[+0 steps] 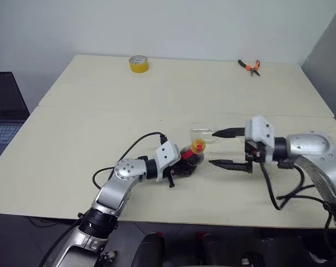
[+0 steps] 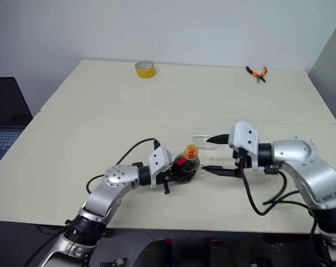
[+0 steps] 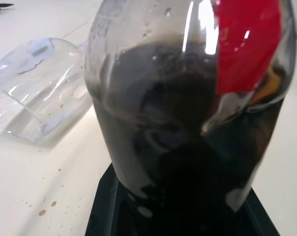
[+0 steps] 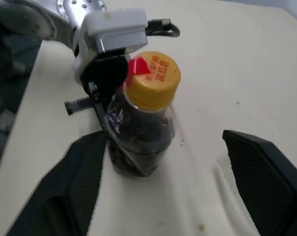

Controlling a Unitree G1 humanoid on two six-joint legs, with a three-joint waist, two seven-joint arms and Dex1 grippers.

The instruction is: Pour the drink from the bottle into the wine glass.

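**Bottle clamped in left gripper, right gripper spread wide beside it**

Left gripper (image 2: 182, 173) is pinched on the lower body of the bottle (image 2: 188, 161), which is held up over the cream table (image 2: 101, 122). The yellow cap (image 4: 153, 79) is on, with the red neck label (image 3: 247, 44) just under it. Dark drink (image 3: 178, 147) fills most of the ribbed body. Right gripper (image 1: 226, 148) hangs just to the right of the bottle, pointing toward it, its two black fingers (image 1: 228, 133) held far apart and closed on nothing. The wine glass (image 3: 38, 88) lies on its side on the table just behind the bottle, its clear bowl close to the upper right finger; small brown specks dot the tabletop near it. At the far edge sit a roll of yellow tape (image 1: 138, 64) and orange-handled pliers (image 1: 250, 67), well apart. A laptop (image 1: 2, 114) sits past the table's left side.
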